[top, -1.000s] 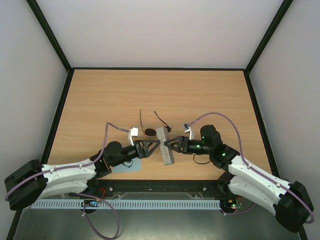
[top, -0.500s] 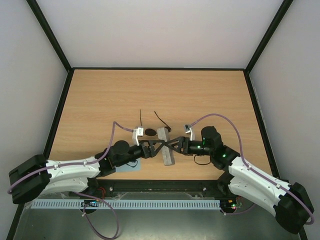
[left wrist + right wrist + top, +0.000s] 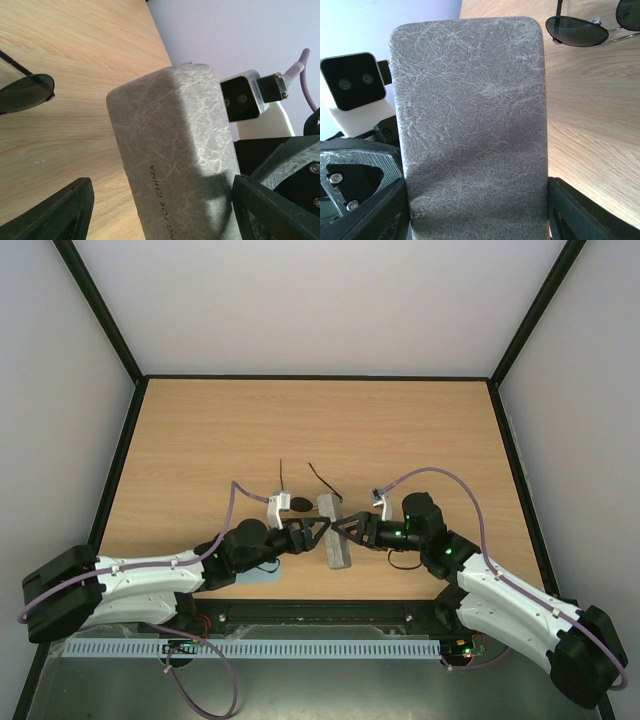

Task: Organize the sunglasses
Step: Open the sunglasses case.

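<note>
**Two end effectors on the grey case; sunglasses lie loose beside it**

A grey oblong case (image 3: pixel 336 548) lies near the front middle of the wooden tabletop (image 3: pixel 400 430), its long axis running roughly front to back. The two arms reach in from opposite sides and meet at it.

The right end effector (image 3: pixel 346 530) has hold of the case. In the right wrist view the case fills the whole gap, and each finger (image 3: pixel 585 215) lies against one of its long sides, so the jaws stand fairly wide and are closed onto it.

The left end effector (image 3: pixel 317 532) straddles the same case from the other side but does not clamp it. In the left wrist view one finger (image 3: pixel 65 210) stands clear of the case, with a strip of bare wood showing between them. The other finger is close to the opposite side, and I cannot tell whether it touches. The jaws are partly open and hold nothing.

The sunglasses (image 3: pixel 298 503) lie on the tabletop just beyond the left end effector, near the far end of the case on its left side, and neither arm touches them. Their round dark lenses rest on the wood, and the thin temple arms stretch away toward the back of the tabletop.
</note>
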You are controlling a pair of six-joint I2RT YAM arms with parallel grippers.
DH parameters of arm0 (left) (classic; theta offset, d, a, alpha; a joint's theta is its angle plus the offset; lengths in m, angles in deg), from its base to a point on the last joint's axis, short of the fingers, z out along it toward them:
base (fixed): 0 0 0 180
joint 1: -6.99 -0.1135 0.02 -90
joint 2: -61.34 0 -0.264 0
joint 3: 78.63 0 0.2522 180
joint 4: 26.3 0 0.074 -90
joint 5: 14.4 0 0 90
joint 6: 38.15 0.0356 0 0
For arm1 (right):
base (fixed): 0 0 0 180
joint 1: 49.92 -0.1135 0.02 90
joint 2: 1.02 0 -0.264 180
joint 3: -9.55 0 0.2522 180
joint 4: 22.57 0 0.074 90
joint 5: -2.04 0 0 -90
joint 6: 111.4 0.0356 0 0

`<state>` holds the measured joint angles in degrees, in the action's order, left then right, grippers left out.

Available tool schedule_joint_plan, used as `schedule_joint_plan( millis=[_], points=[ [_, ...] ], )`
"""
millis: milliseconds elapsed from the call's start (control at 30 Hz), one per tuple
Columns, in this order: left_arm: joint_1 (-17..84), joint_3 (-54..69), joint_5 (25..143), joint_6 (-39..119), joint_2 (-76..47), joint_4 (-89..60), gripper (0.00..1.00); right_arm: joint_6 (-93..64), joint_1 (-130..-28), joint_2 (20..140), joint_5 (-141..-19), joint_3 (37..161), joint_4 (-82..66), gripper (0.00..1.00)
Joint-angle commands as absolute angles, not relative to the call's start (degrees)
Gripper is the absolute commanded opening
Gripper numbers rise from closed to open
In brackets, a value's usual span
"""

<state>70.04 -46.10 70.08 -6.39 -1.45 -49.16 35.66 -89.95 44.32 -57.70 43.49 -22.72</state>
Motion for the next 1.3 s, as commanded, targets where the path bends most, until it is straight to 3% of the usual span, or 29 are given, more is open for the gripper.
schedule_joint_plan(
  millis=[0,267,1267],
  points=[
    [70.3,-46.0,67.3,-6.3,-2.9,-45.9,0.77,36.1,-89.6,42.7,-55.4,44.7,-26.9,0.50],
    [70.1,-45.9,67.3,-6.4,-4.5,-46.0,0.68,36.2,-88.9,41.1,-55.1,44.8,-26.3,0.49],
    [65.9,-51.5,65.9,-6.9,3.1,-40.7,0.69,34.9,-87.0,39.0,-54.6,45.3,-22.1,0.47]
  ],
)
